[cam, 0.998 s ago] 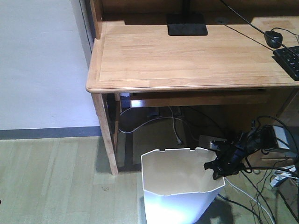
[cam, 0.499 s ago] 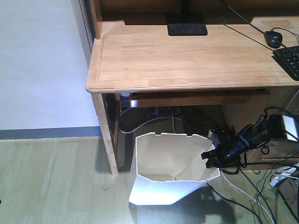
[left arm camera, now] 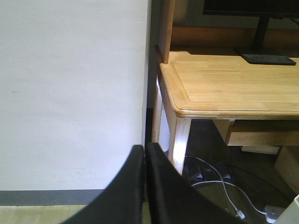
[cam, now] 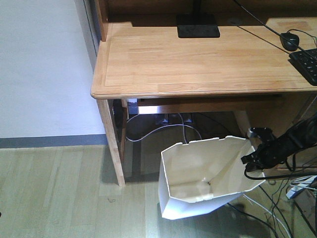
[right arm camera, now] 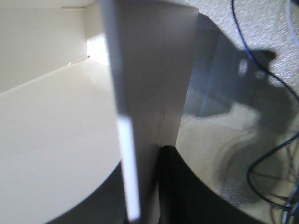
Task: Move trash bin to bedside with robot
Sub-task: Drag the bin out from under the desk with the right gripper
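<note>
Wall (cam: 44, 69): pale, with a grey skirting strip at its foot, left of the desk.
Floor (cam: 54, 193): light wood-pattern boards.
Wooden desk (cam: 198, 59): light-brown top, open underneath, with its left front leg beside the wall.
Trash bin (cam: 208, 171): white, tipped over at an angle so its mouth faces up and forward. It is held up off the floor by the right gripper, in front of the desk's open underside, to the right of the left leg.
Right gripper (cam: 249, 159): at the bin's right rim. In the wrist view the fingers are closed on the thin bin wall, one on each face.
Left gripper (left arm camera: 145, 161): black fingers pressed together with nothing between them, held in front of the wall.
Monitor stand (cam: 198, 26): black, at the back of the desk.
Keyboard (cam: 307, 62): black, at the desk's right edge.
Cables (cam: 163, 130): loose under the desk.
Mouse (cam: 290, 40): black, behind the keyboard.
</note>
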Tool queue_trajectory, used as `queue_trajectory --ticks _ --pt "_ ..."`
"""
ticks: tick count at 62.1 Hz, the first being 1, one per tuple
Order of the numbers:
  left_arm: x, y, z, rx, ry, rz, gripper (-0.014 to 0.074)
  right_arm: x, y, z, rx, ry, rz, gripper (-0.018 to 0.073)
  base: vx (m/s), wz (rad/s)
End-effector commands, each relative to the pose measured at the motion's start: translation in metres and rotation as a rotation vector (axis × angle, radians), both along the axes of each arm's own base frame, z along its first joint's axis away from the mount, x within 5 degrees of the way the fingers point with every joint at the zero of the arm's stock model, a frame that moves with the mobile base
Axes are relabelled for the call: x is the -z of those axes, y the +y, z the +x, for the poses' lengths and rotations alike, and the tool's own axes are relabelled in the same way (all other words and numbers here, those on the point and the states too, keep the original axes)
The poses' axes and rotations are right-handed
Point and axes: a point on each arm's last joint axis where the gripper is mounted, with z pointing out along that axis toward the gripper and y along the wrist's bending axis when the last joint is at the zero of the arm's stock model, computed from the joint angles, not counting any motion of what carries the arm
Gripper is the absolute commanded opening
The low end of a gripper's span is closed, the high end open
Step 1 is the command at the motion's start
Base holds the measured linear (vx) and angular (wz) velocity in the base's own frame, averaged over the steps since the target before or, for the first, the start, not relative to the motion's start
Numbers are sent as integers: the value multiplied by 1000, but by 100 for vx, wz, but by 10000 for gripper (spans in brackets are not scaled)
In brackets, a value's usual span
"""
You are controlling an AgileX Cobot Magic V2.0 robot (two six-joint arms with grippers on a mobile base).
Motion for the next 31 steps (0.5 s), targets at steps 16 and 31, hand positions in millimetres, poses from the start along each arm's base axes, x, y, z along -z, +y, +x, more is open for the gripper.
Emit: queue_trajectory --ticks 16,31 --pt "-3 0 0 -4 -71 -10 -6 -102 18 -10 13 -89 140 -5 0 0" --pt "-3 0 0 -4 -71 -10 -6 -111 20 -16 21 -90 148 -5 0 0"
